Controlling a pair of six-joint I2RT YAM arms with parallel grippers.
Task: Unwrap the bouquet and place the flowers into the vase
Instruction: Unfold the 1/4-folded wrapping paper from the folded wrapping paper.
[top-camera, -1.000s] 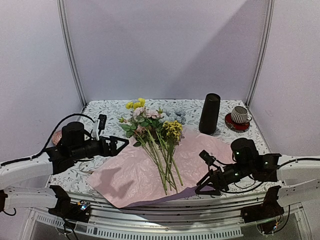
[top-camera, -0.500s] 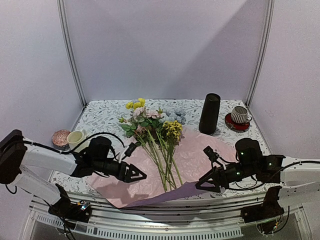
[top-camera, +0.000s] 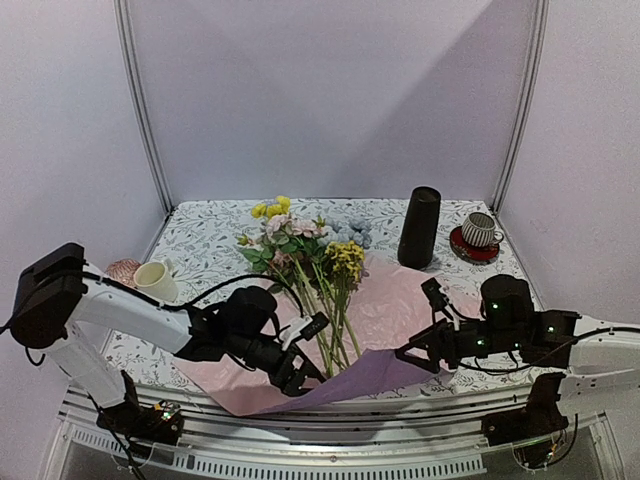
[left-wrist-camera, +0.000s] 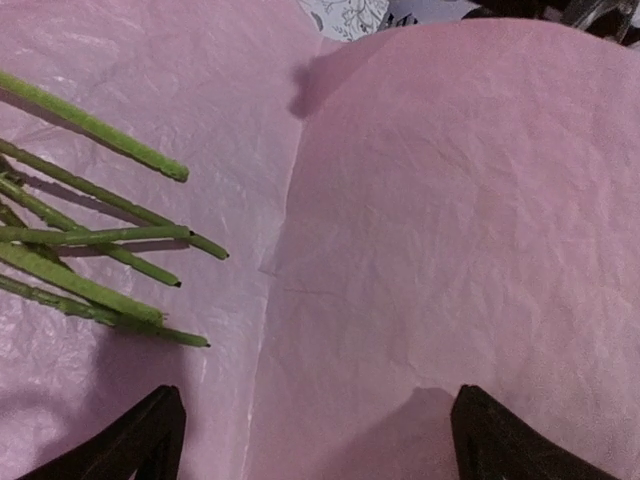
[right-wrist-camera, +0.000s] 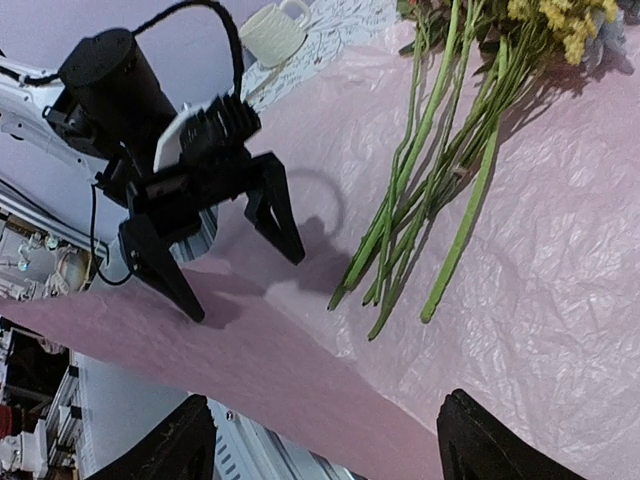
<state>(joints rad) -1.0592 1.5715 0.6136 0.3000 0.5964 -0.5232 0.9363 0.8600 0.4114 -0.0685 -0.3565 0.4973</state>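
Top view: the flowers (top-camera: 312, 270) lie on pink paper (top-camera: 400, 300) mid-counter (top-camera: 220, 225). Their long axis runs near to far, heads toward the back. The vase (top-camera: 419, 228) stands upright to their right. The left fingers (top-camera: 300, 372) are hard to make out at the stem ends.
Left wrist: only stem ends show, the blooms cut off. The fingers are spread wide and empty.
Right wrist: the right fingers (right-wrist-camera: 190, 440) stand wide apart, gripping nothing, their tips showing at the bottom edge.

Crinkled matt wrapping paper (left-wrist-camera: 450, 200) (vase (top-camera: 419, 228) matt black)
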